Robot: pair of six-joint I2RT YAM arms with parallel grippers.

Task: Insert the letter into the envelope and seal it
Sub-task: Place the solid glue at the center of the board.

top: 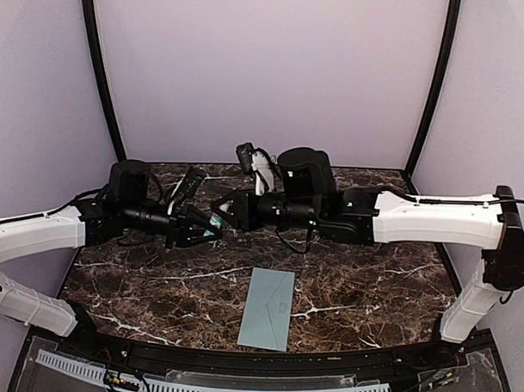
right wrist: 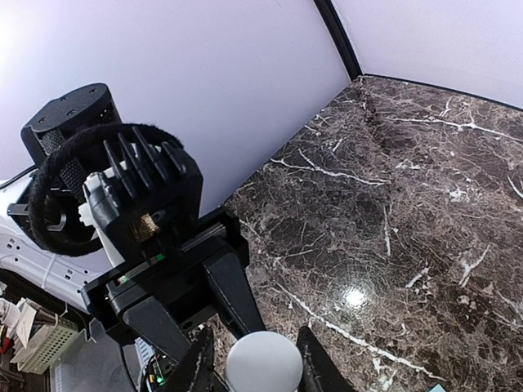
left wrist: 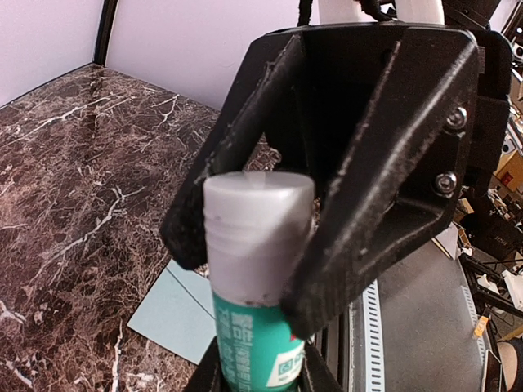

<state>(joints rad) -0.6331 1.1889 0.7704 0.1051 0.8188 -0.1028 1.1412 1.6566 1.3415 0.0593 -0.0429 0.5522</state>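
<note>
Sealing is judged pending: the glue stick (left wrist: 253, 343) is clamped in the left claw (top: 202, 234), its cap (left wrist: 259, 237) straddled, grip unclear, by the right claw (right wrist: 260, 363).

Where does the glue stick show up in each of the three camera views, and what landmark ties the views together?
Top external: the glue stick is a small teal-and-white fleck just left of picture centre.
Left wrist: bottom centre, large, white cap on top and green label below.
Right wrist: only its white cap shows, at the middle of the bottom edge.
Shared landmark: the dark marble table.
</note>
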